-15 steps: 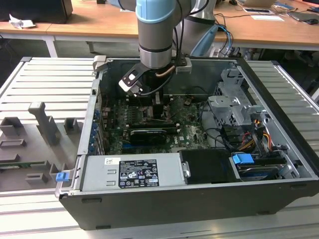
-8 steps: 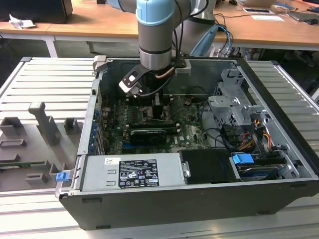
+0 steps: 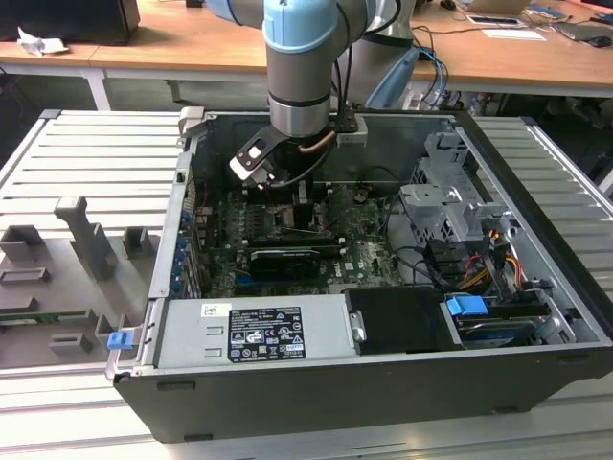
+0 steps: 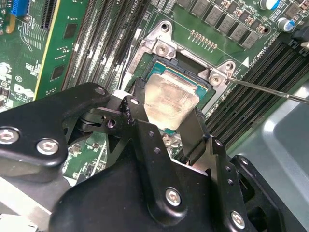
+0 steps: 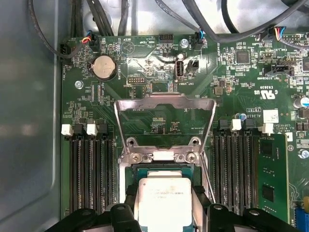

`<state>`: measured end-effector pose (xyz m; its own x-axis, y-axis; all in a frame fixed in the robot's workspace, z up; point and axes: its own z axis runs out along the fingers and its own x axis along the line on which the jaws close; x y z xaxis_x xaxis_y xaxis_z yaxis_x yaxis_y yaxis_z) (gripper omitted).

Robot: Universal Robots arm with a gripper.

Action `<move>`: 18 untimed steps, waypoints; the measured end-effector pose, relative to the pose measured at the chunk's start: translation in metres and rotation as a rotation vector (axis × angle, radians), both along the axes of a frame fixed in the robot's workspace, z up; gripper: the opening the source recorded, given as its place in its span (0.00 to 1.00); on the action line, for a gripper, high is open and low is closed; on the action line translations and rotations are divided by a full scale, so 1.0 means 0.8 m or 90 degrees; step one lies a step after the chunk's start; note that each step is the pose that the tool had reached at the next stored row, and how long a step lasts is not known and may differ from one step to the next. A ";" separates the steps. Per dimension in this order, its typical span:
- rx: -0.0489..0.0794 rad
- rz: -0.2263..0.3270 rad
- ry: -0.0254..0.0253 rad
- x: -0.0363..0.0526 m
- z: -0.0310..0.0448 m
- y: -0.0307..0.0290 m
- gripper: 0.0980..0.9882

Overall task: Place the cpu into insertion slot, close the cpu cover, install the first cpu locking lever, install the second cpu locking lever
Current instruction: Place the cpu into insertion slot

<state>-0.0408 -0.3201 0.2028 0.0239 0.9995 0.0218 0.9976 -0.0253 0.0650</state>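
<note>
My gripper (image 4: pixel 166 110) (image 5: pixel 164 205) reaches down into the open computer case over the green board; in the exterior view the gripper (image 3: pixel 299 206) hangs below the blue-jointed arm. Its black fingers (image 4: pixel 137 104) stand open at two opposite edges of the cpu (image 4: pixel 170 101) (image 5: pixel 164 200), a pale square chip lying level in the insertion slot (image 5: pixel 145 170) (image 4: pixel 159 65). The chip rests in the socket. The cpu cover (image 5: pixel 164 100) is swung open, away from the socket. A thin locking lever (image 4: pixel 270 90) sticks out beside the socket.
Long black memory slots (image 5: pixel 89 174) run along both sides of the socket, with a green memory stick (image 5: pixel 270 179) in one. Cables (image 5: pixel 96 14) and a coin battery (image 5: pixel 104 67) lie beyond the cover. A grey labelled box (image 3: pixel 254 331) and a drive cage (image 3: pixel 450 206) fill the case.
</note>
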 end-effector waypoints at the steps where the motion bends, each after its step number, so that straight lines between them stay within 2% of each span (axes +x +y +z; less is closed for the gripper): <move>1: 0.000 0.000 0.0000 0.000 0.0000 0.0000 0.48; 8: 0.000 0.000 -0.0001 0.000 -0.0002 0.0000 0.50; 9: 0.000 0.000 -0.0001 0.000 -0.0002 0.0000 0.57; 13: 0.000 0.000 -0.0001 0.001 -0.0002 0.0002 0.57; 17: 0.000 0.000 0.0000 0.001 0.0079 0.0003 0.57; 18: 0.000 0.000 0.0014 0.002 0.0089 0.0003 0.48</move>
